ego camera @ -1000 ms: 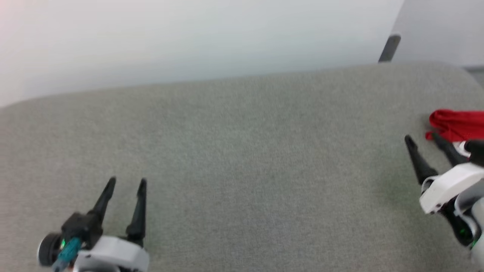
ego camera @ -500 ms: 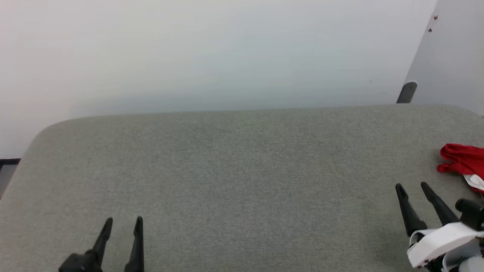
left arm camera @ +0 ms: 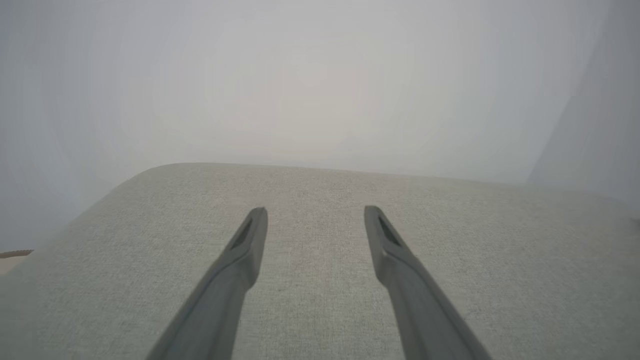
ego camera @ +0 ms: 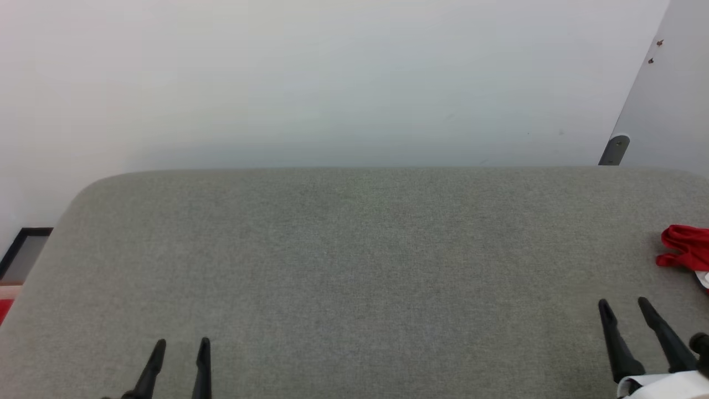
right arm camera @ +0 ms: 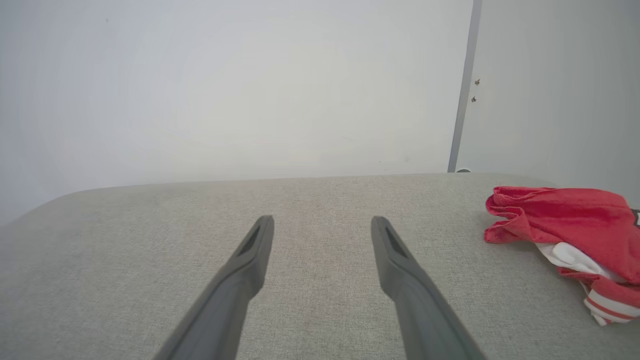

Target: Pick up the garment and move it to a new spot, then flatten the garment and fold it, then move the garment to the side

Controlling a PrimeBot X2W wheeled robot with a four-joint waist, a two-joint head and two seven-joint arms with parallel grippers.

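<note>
1. The tabletop (ego camera: 354,249) stands before a wall (ego camera: 332,83).
2. The garment (ego camera: 687,249) lies on the tabletop at its right edge.
3. The right gripper (ego camera: 623,303) is over the near right part, jaws toward the wall; the garment lies near it, farther back and to its right, not touching.
4. The left gripper (ego camera: 183,343) is over the near left part, well apart from the garment.

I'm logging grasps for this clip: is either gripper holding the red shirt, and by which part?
Nothing is held. The left gripper and right gripper are open; the garment lies bunched, apart from both.
</note>
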